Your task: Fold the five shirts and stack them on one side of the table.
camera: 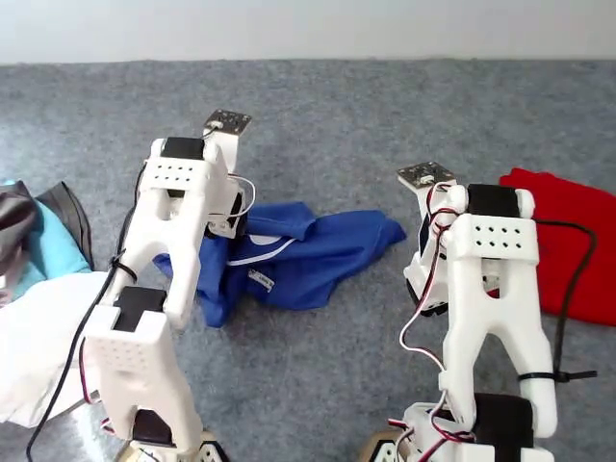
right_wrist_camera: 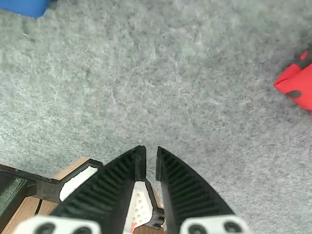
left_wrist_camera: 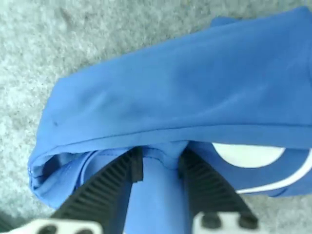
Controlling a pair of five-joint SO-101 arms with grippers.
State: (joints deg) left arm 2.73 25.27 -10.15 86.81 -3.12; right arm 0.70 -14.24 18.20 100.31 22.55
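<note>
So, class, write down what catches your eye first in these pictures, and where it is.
A crumpled blue shirt lies mid-table, with the left pincer closing on a fold. A red shirt lies flat at the table's right edge. Near it, the right pincer hangs shut on nothing over the grey cover.

No writing, number or sign can be read anywhere in these views. The blue shirt (camera: 308, 255) carries a small white tag (camera: 260, 279) just below its collar line, but any print on it is too small to make out. In the left wrist view, a white patch (left_wrist_camera: 248, 155) on the same shirt shows as a plain shape with no legible letters.
</note>
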